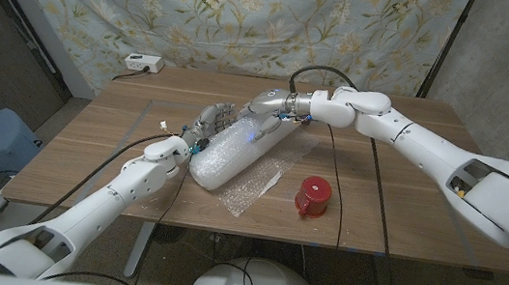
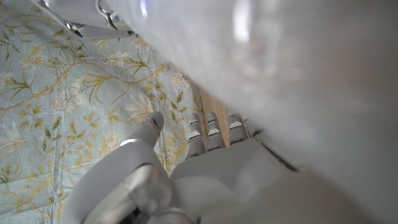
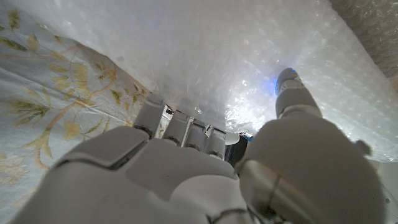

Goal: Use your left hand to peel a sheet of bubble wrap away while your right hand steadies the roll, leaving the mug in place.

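roll (image 1: 239,153) is gripped at its far end by right hand (image 1: 267,105); left hand (image 1: 210,123), fingers apart against its side, holds nothing, so the loose sheet (image 1: 253,194) edge must be pinched next, mug (image 1: 312,196) left untouched.

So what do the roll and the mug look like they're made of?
Roll: clear plastic bubble wrap, glossy, its bubbled texture glinting in the right wrist view. Mug: red with a smooth, slightly shiny surface, maybe glazed ceramic or plastic; can't tell which.

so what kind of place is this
Probably a makeshift robot test room, not a home or factory: a floral sheet hung as a backdrop, a plain wooden table on carpet, a power strip at the table's far edge.
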Available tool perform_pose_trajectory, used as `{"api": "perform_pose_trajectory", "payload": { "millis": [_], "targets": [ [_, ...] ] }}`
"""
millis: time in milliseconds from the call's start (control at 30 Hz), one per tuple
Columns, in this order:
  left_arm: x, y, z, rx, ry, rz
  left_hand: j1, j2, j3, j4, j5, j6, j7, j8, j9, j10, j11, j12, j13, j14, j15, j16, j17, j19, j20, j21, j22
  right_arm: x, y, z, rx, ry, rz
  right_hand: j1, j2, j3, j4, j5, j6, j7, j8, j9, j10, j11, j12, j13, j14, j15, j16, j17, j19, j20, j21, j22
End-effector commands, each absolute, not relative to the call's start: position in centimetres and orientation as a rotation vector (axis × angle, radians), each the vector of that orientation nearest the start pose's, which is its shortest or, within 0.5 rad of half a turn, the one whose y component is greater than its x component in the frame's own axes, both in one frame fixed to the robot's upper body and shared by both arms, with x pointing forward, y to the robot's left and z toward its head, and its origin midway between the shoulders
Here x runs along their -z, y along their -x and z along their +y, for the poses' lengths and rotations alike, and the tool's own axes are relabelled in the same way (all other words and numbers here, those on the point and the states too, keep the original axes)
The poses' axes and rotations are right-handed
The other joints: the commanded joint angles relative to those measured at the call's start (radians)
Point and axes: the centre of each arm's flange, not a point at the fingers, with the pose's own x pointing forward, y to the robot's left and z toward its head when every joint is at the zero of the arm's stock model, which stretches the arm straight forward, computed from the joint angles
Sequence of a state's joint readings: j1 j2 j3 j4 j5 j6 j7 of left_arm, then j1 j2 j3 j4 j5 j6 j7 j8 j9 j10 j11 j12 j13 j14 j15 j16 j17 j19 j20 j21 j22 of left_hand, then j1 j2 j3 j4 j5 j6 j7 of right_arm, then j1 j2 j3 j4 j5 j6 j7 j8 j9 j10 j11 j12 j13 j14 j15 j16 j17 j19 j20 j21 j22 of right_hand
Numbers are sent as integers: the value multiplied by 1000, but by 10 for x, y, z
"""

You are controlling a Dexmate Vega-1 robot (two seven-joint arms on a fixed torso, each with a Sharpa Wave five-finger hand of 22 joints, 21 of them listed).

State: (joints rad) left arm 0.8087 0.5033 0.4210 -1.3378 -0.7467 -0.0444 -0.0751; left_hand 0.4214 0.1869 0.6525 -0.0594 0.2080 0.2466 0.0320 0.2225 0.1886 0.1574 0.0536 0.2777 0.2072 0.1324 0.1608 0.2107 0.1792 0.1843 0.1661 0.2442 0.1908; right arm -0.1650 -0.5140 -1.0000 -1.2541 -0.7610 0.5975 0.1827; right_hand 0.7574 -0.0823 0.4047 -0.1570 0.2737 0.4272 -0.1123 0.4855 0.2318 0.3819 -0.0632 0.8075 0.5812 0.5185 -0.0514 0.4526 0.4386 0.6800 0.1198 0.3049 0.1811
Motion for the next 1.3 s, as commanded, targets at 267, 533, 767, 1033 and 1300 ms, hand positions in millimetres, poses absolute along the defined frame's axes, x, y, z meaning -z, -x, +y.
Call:
{"api": "perform_pose_trajectory", "payload": {
  "millis": [267, 533, 767, 1033, 1300],
  "targets": [
    [30, -651, 262, 310, 106, -433, 1, -13, 7, -3, 7, -7, -4, -4, 4, -7, 6, -6, 3, -1, 5, -8, 2, 0, 3, -1, 0, -85, -626, -66, -601, 1916, -1112, 11, 3, 7, 1, -4, 25, -9, 11, -2, 22, -12, 8, -3, 18, -118, 4, 10, -1, 1, -9, 2],
    [20, -635, 269, 305, 97, -471, -1, -16, 2, -6, 6, -24, -10, -14, 4, -21, 9, -14, 4, -12, 7, -14, 2, -3, 3, -3, 0, -83, -627, -70, -594, 1929, -1124, 11, 3, 9, 2, -5, 27, -11, 11, -3, 21, -17, 6, -7, 20, -121, 0, 14, -1, 2, -12, 2],
    [20, -627, 277, 288, 100, -487, -1, -17, 0, -8, 5, -27, -11, -17, 4, -27, 9, -17, 4, -16, 7, -16, 2, -4, 3, -4, 0, -86, -628, -72, -572, 1924, -1127, 12, 3, 10, 2, -6, 31, -10, 13, -4, 25, -17, 5, -11, 23, -123, -2, 17, 0, 2, -14, 2],
    [23, -621, 282, 280, 107, -499, 0, -16, -3, -10, 5, -30, -11, -19, 4, -29, 10, -19, 4, -18, 7, -17, 2, -5, 3, -5, 0, -91, -628, -79, -543, 1903, -1100, 12, 5, 11, 4, -7, 40, -11, 16, -5, 33, -16, 6, -15, 32, -125, -1, 22, 4, 2, -15, 2],
    [23, -619, 283, 284, 111, -507, 0, -16, -4, -12, 4, -34, -12, -22, 4, -31, 10, -21, 4, -19, 8, -18, 2, -6, 6, -6, 0, -99, -630, -93, -503, 1866, -1038, 14, 7, 12, 5, -9, 48, -13, 19, -6, 41, -14, 6, -20, 36, -125, 0, 29, 6, 1, -18, 2]
  ]
}}
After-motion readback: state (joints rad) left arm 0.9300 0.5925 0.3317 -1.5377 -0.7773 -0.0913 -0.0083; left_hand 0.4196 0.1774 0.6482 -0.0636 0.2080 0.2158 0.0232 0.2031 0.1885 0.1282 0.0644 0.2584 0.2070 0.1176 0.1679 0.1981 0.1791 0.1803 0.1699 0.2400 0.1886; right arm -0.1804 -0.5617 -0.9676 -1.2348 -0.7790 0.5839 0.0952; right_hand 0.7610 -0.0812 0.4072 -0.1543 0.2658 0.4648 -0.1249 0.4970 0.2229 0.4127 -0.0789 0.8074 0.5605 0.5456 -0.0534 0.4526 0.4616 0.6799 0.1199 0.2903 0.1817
